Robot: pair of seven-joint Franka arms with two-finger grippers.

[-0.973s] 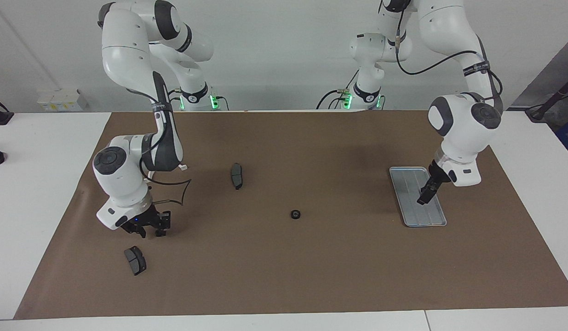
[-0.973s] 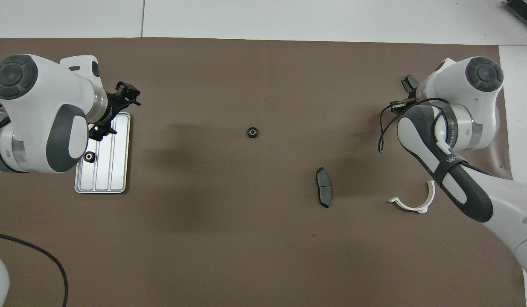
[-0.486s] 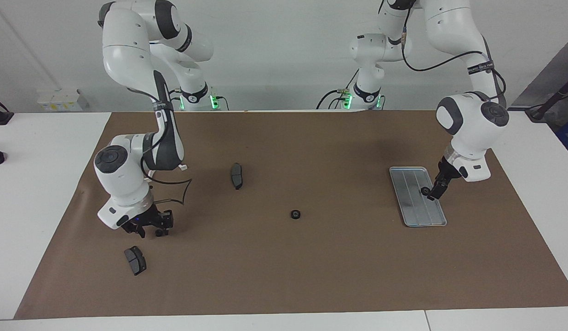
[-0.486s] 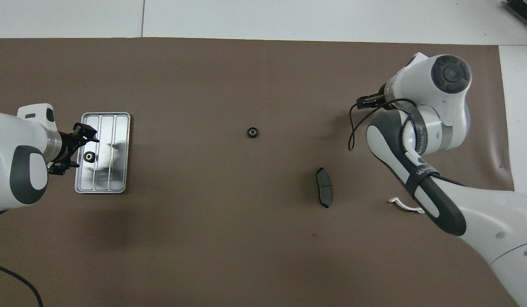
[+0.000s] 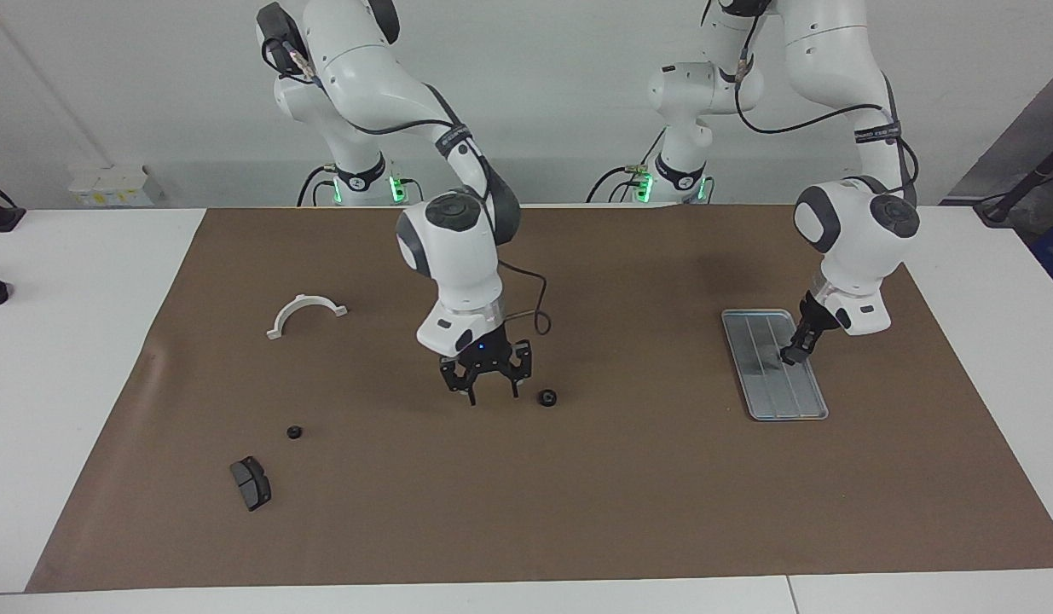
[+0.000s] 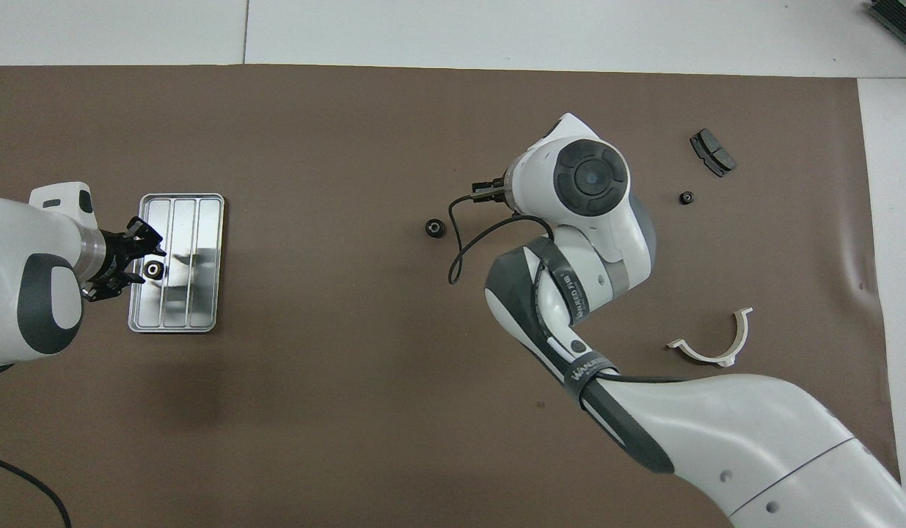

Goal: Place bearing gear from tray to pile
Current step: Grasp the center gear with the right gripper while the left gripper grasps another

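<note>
The silver tray (image 5: 765, 385) (image 6: 196, 293) lies toward the left arm's end of the table. One black bearing gear (image 6: 155, 268) sits in it. My left gripper (image 5: 790, 356) (image 6: 149, 266) is down in the tray right at that gear, and I cannot tell whether it grips it. The pile is a small black gear (image 5: 294, 431) (image 6: 686, 196) beside a dark grey pad (image 5: 251, 483) (image 6: 712, 152), toward the right arm's end. My right gripper (image 5: 492, 394) hangs open and holds nothing. It is low over the mat, next to a lone gear (image 5: 546, 397) (image 6: 435, 228) at mid-table.
A white half-ring bracket (image 5: 307, 309) (image 6: 713, 345) lies on the brown mat (image 5: 628, 512), nearer to the robots than the pile. The right arm's forearm stretches across the middle of the mat in the overhead view.
The right arm has swung from the pile to mid-table, leaving a small gear by the pad and uncovering the white bracket. The left gripper has narrowed around the gear in the tray.
</note>
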